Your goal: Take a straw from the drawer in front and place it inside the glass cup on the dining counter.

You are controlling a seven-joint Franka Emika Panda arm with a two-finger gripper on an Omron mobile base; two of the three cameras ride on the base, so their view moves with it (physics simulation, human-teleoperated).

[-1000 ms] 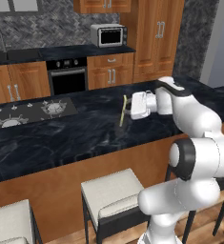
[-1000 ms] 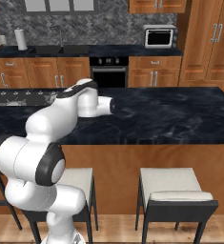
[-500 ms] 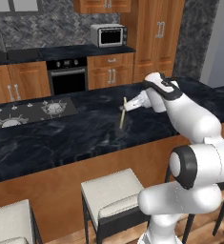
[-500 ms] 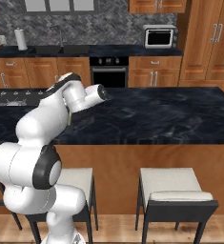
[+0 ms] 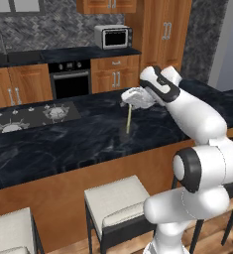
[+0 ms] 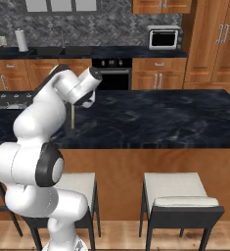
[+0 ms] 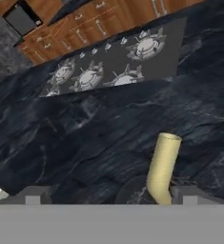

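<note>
The straw (image 5: 128,119) (image 6: 73,117) is a pale yellow-tan stick standing upright on the black dining counter (image 5: 63,146) (image 6: 160,122). Its lower end sits in the glass cup (image 5: 128,131), which is almost invisible. My gripper (image 5: 133,99) (image 6: 85,103) hovers just above the straw's top, open and holding nothing. In the hand view, the straw's bent end (image 7: 163,167) rises close to the right fingertip of the gripper (image 7: 111,198). The cup's rim (image 7: 132,189) shows there as a faint dark ring. The drawer is out of view.
A gas cooktop (image 5: 33,116) (image 7: 113,71) is set into the counter to the left of the straw. White-cushioned stools (image 5: 119,198) (image 6: 177,192) stand along the near side. Behind are the oven, a microwave (image 5: 113,35) and wooden cabinets.
The hand has swung from level to tilted down and moved a little left, to over the straw. The straw stays standing in the cup, and the jaws have stayed open.
</note>
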